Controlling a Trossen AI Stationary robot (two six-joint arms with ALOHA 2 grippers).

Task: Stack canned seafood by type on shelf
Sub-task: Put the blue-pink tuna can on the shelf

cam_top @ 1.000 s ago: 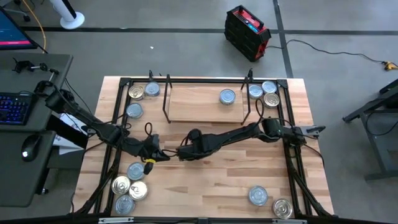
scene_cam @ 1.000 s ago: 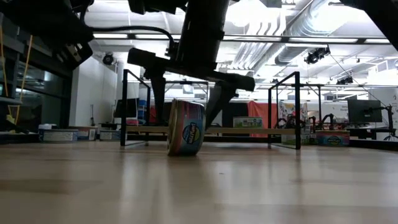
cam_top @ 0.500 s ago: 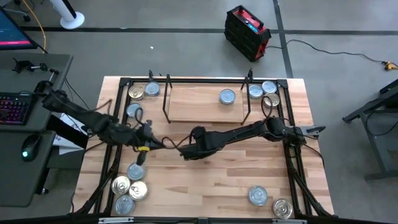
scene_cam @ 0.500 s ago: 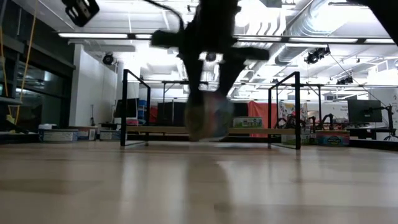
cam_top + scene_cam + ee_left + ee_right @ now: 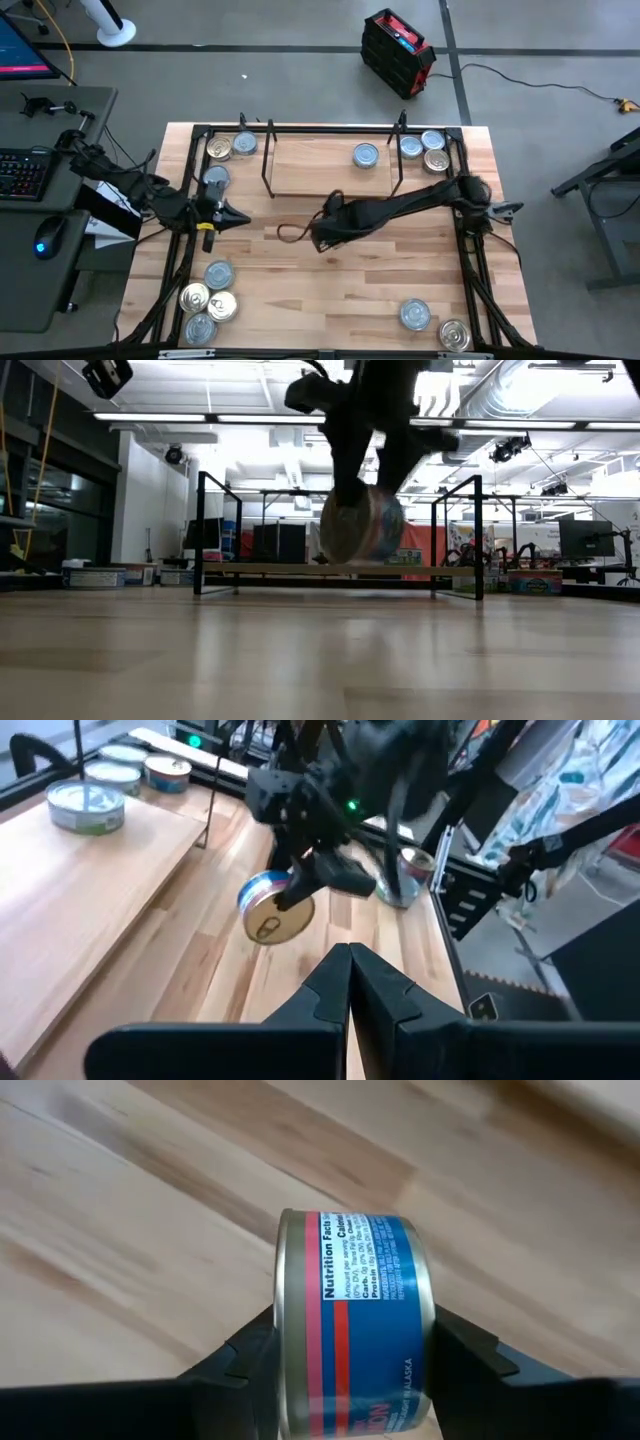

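I have the right gripper [image 5: 322, 232] clenched on a gold-lidded tin [image 5: 272, 910], lifted clear of the tabletop [image 5: 340, 290] near its middle, the tin held on edge with its flat faces upright. The shelf [image 5: 320, 165] lies just beyond it on the far side, so I judge the tin must be laid flat to go on. One silver-lidded tin [image 5: 366, 155] sits there already. The left gripper [image 5: 232, 216] waits at the left, jaws closed and empty.

Tin [image 5: 350, 1330] between right-arm fingers [image 5: 465, 1355]: blue label panel reads "Nutrition Facts"; "Protein" and "ALASKA" legible below; remaining fine print unreadable.
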